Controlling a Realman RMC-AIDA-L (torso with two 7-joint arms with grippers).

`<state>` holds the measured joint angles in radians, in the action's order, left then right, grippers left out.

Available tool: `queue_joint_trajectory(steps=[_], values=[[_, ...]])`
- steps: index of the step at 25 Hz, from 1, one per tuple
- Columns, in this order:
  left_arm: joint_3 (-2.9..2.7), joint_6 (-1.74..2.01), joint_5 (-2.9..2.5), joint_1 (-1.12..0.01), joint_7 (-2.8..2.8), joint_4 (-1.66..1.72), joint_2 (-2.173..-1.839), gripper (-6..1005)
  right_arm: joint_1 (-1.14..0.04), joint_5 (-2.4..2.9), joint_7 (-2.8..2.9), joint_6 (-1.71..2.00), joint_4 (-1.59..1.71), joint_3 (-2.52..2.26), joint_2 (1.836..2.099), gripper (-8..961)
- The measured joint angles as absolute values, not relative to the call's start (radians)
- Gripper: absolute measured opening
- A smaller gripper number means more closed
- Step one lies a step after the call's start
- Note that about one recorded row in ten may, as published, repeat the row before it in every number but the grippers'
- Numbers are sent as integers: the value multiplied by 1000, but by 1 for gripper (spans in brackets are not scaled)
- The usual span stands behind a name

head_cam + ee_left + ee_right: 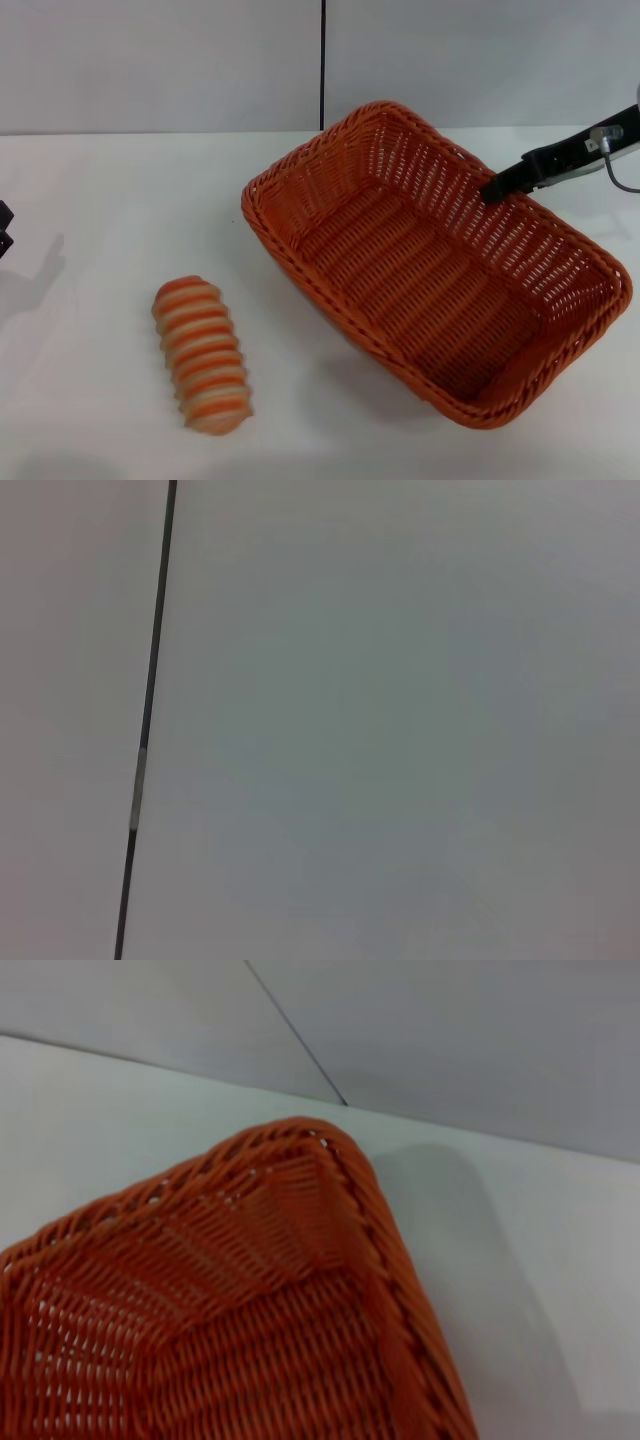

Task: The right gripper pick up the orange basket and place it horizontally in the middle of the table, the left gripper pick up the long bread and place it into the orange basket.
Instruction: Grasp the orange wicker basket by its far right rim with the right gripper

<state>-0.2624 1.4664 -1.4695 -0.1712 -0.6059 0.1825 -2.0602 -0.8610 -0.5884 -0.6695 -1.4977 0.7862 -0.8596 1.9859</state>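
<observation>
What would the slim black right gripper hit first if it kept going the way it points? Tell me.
Probably the far long rim of the large orange woven basket: the right gripper points at it and its tip already looks to be at that rim, though contact is unclear.

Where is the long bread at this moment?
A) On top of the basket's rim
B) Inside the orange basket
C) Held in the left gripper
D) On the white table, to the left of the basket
D: in the head view the long bread lies on the bare table, apart from the orange basket, which is empty, and no gripper touches it.
</observation>
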Motion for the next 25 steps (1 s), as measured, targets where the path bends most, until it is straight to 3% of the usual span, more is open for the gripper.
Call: queue_joint_trajectory(steps=[6, 13, 25], values=[[-262, 1466, -1470, -173, -606, 192, -2059, 769, -868, -595, -696, -1444, 756, -861, 1994, 485], [-262, 1458, -1470, -172, -606, 198, -2059, 765, -872, -598, -765, -1360, 744, -860, 2039, 485], [-262, 1436, -1470, -166, -606, 208, -2058, 758, -902, -602, -823, -1262, 652, -872, 2048, 450]])
